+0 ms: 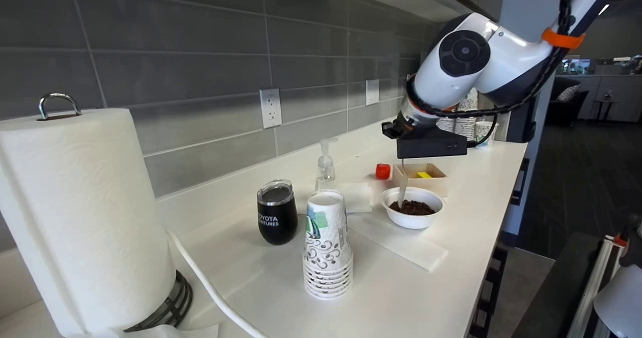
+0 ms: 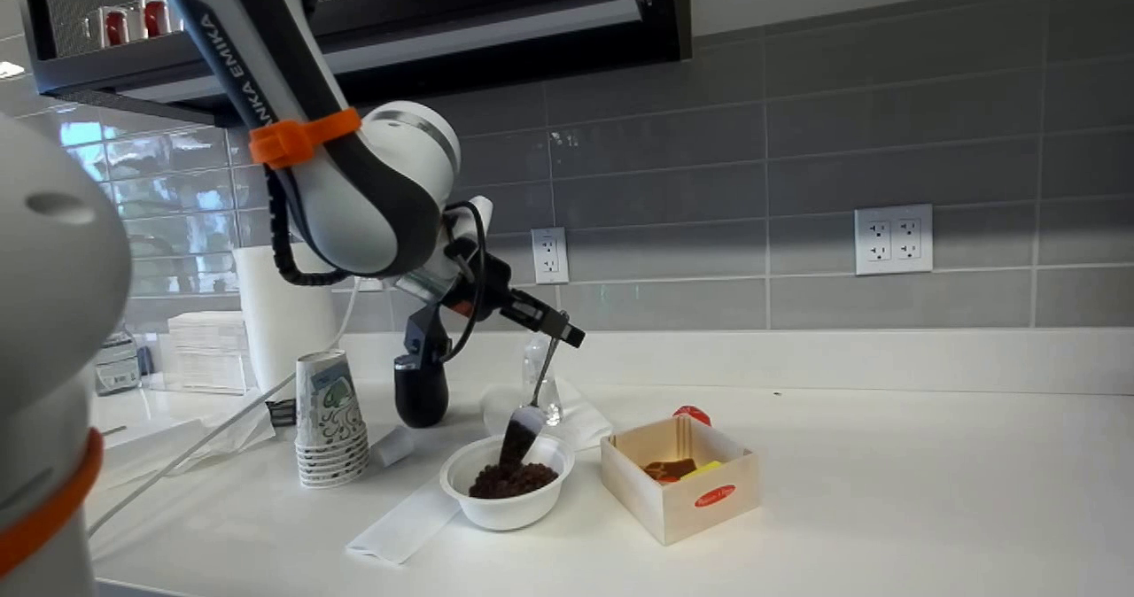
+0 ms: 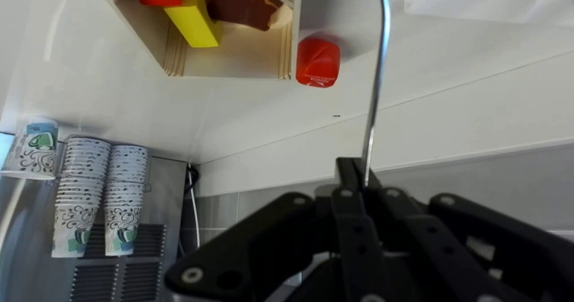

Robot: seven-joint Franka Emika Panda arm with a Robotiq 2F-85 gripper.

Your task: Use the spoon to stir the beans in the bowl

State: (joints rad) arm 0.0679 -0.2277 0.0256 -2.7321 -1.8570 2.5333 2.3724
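Observation:
The spoon (image 2: 528, 417) is silver metal with a thin handle; it also shows in the wrist view (image 3: 379, 64). My gripper (image 3: 363, 170) is shut on the end of the handle; in an exterior view the fingertips (image 2: 564, 327) are above and behind the bowl. The spoon tilts down, and its head dips into the dark brown beans (image 2: 516, 482). The beans lie in the round white bowl (image 2: 505, 514). In an exterior view the spoon (image 1: 403, 190), beans (image 1: 414, 207) and bowl (image 1: 410, 221) also show, but the wrist housing hides the fingers. Beans and bowl are outside the wrist view.
A wooden box (image 2: 709, 507) with toy pieces stands beside the bowl, with a red object (image 1: 382, 171) near it. Stacked paper cups (image 1: 327, 247), a black cup (image 1: 277, 220), a soap pump (image 1: 325, 167) and a napkin (image 1: 401, 242) are nearby. The tiled wall (image 2: 656, 225) rises behind.

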